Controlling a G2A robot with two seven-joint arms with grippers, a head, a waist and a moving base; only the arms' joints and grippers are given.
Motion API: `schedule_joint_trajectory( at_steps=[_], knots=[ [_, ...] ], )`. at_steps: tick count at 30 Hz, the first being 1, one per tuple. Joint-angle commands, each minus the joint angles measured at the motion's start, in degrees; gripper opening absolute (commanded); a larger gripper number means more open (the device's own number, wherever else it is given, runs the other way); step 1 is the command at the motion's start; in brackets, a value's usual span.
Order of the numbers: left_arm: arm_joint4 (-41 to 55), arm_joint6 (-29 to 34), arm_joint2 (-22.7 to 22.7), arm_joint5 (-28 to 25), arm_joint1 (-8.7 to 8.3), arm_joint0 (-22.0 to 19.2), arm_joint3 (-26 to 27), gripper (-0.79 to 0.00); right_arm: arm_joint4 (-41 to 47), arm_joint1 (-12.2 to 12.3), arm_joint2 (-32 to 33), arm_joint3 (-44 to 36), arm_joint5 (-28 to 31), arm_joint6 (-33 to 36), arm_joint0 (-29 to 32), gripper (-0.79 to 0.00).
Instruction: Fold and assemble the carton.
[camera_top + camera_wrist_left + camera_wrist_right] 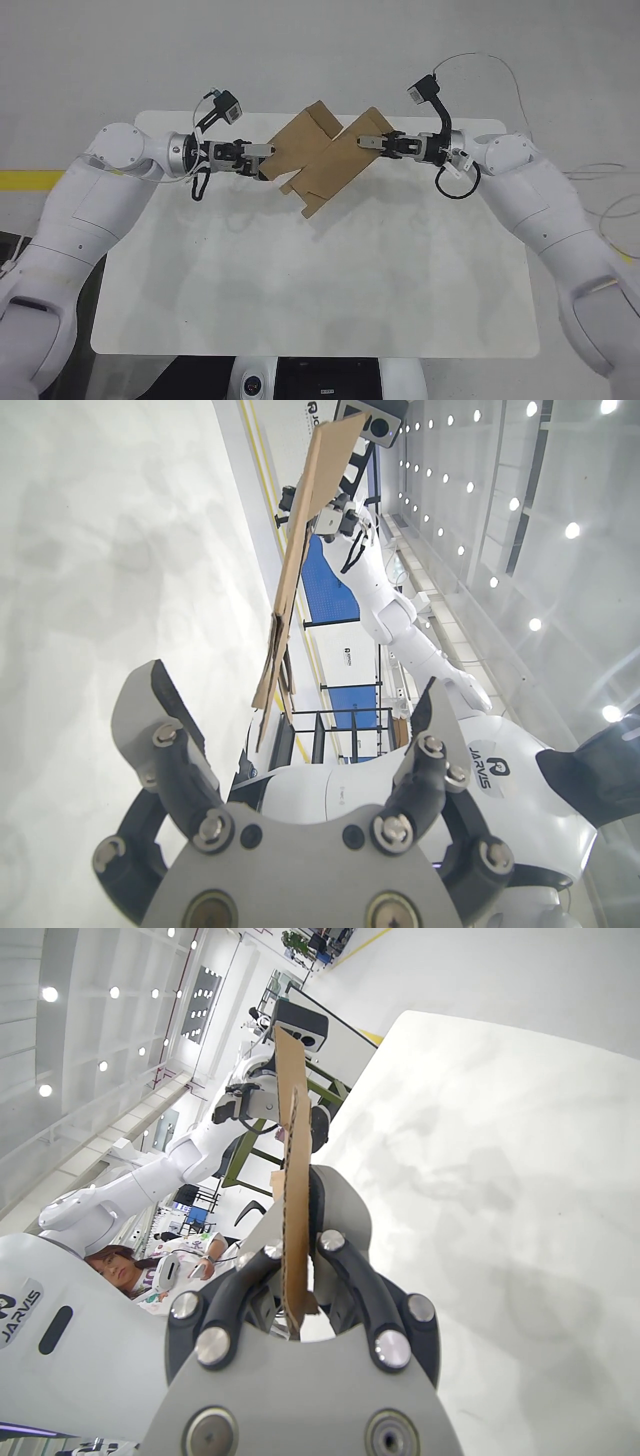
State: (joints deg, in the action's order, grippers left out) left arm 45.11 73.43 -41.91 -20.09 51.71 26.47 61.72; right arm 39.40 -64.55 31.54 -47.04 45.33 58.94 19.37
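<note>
Right tool (pixel 371 141) pinching carton (pixel 325 160) — flat, brown cardboard

Small dark logo with lettering on a white partition panel (pixel 348 657) behind the carton (pixel 300 550), more dark lettering on a white board (pixel 312 411) past the carton's far end, neither clearly legible.

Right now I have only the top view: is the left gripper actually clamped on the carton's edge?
Observer: No. From the left wrist view the left gripper is open, its fingers wide apart and not touching the carton.
Operator: And the right one?
Observer: The right gripper is shut on the carton, the sheet pinched between its fingers.
Operator: Is the carton flat or opened?
Observer: Edge-on it is flat, its layers parting slightly at the end nearest the left gripper.
</note>
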Motion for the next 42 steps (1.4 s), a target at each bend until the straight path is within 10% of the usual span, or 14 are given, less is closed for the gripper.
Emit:
schedule_joint_trajectory(
  at_steps=[1, 42],
  knots=[
    [-0.06, -0.75, -0.26, 0.38, 0.22, 0.16, -0.06, 0.000, -0.42, -0.93, -0.34, 1.21, 0.61, -0.72, -0.30, -0.785],
    [-1.40, -4.15, -8.67, 5.96, 1.97, 2.71, 0.95, 0.000, -8.77, -8.29, 3.29, 11.99, 4.53, -4.57, -1.82, -0.785]
  ],
)
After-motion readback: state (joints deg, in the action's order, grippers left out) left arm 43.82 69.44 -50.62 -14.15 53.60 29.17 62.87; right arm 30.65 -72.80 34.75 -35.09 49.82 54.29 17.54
